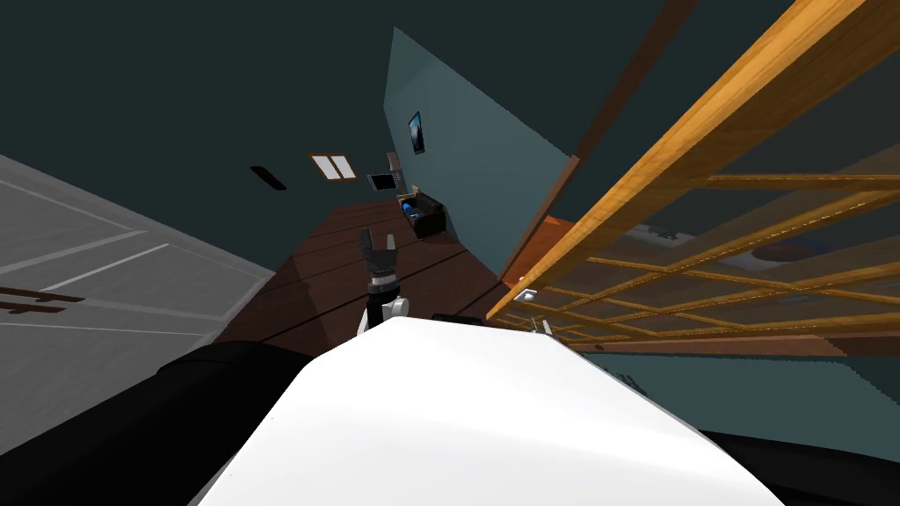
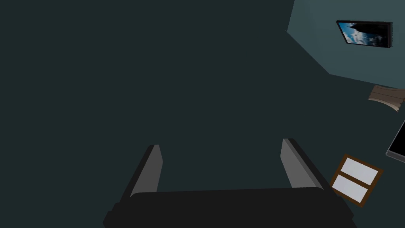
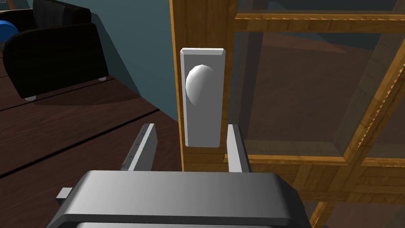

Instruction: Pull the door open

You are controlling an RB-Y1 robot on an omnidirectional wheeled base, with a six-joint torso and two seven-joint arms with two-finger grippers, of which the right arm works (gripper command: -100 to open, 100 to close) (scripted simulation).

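Note:
A wooden door [image 1: 668,158] with glass panes in a lattice frame runs along my right. On its edge stile [image 3: 197,23] sits a white plate with an oval white knob [image 3: 201,85], which appears small in the head view [image 1: 526,295]. My right gripper [image 3: 190,146] is open just below the plate. Its fingers [image 3: 236,148] stand on either side of the stile and do not touch the knob. In the head view this gripper [image 1: 540,327] sits low beside the door edge. My left gripper [image 1: 380,239] is raised ahead of me, open and holding nothing [image 2: 219,158].
A black armchair [image 3: 51,43] holding a blue object stands on the dark plank floor [image 3: 71,126], along the teal wall [image 3: 134,47] beyond the door; it also shows in the head view [image 1: 424,215]. A grey panelled surface [image 1: 88,263] lies to my left.

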